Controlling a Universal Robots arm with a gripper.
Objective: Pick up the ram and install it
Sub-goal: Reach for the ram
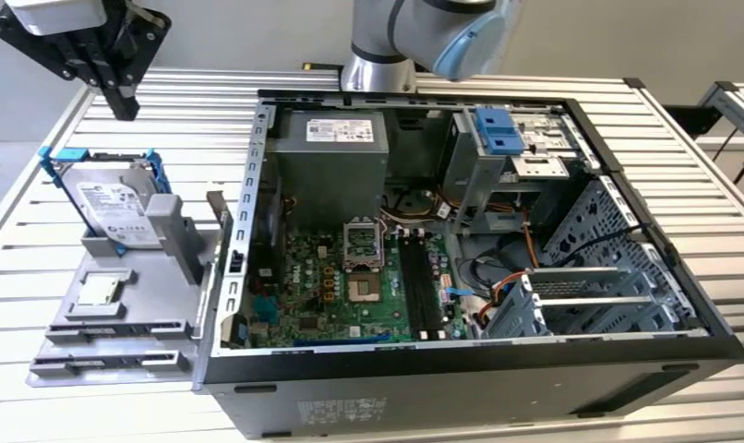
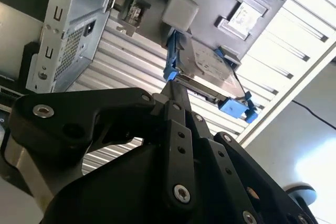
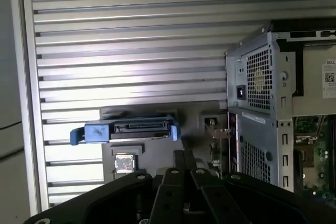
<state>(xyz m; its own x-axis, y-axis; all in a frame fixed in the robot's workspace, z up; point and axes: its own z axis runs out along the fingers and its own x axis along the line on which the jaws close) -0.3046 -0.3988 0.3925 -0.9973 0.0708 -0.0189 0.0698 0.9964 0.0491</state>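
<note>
Above slatted table [image 1: 28, 217], closed empty gripper [image 1: 126, 109] hangs well apart from the ram [image 1: 218, 214].

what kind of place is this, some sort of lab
Probably a robotics lab bench for computer assembly: an open computer case lies on a slatted metal table, a hard drive stands in a grey fixture beside it, and a robot gripper hangs near that fixture.

Ribbed counter [image 1: 667, 120] of matt silvery metal. The case [image 1: 385, 399] is dull grey sheet metal; the drive [image 1: 107, 198] is shiny metal in blue plastic. The gripper [image 1: 124, 113] is matt black.
</note>
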